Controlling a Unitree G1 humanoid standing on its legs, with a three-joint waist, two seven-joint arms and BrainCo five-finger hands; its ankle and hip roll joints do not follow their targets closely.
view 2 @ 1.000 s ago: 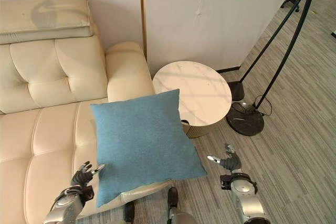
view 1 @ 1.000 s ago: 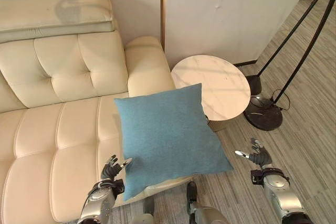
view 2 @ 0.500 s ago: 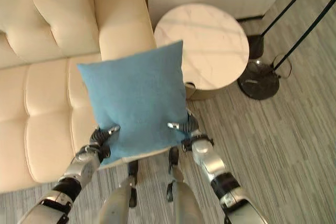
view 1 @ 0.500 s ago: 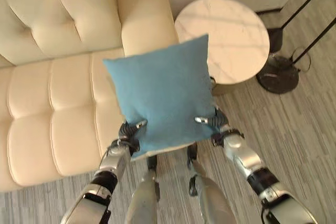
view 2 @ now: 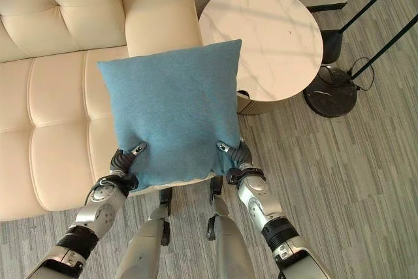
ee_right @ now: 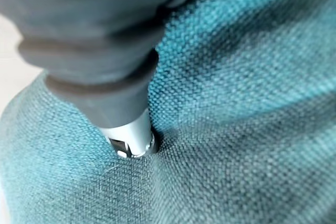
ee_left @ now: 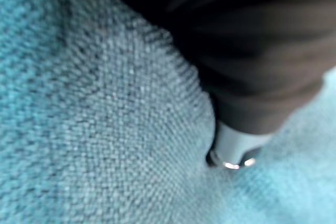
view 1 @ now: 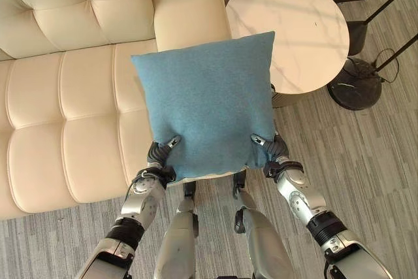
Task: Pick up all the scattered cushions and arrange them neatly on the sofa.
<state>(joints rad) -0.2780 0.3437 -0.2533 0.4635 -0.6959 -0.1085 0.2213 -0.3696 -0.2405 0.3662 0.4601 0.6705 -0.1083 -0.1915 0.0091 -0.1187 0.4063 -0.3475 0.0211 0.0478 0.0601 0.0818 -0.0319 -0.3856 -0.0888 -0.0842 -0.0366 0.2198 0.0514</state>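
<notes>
Over the sofa's front edge, left eye view: blue cushion (view 1: pixel 206 102) held up flat toward the camera, its top right corner overlapping the round marble side table (view 1: pixel 290 31).
Left hand (view 1: pixel 159 159): pinches the cushion's lower left corner, thumb on the front face, fabric dimpled under it.
Right hand (view 1: pixel 272 149): pinches the lower right corner the same way, thumb tip pressed into the cloth.
Sofa (view 1: pixel 65 102): cream, tufted; seat panels to the left of the cushion lie bare, armrest (view 1: pixel 186 4) partly behind the cushion's top edge.
Edges: cushion's bottom edge stops just short of the seat front, a cream strip of sofa showing below it.
Open room: bare floor to the right of the right arm; black lamp base (view 1: pixel 356 83) stands just beside the table, well apart from the hand.

Right eye view: same hold; cushion's top right corner crosses the table rim.

Left wrist view: dark cover against blue weave, a silver finger (ee_left: pixel 231 148) sunk into a fold; grip on cloth.

Right wrist view: silver finger (ee_right: pixel 131 137) pressed into a crease of the cushion.
</notes>
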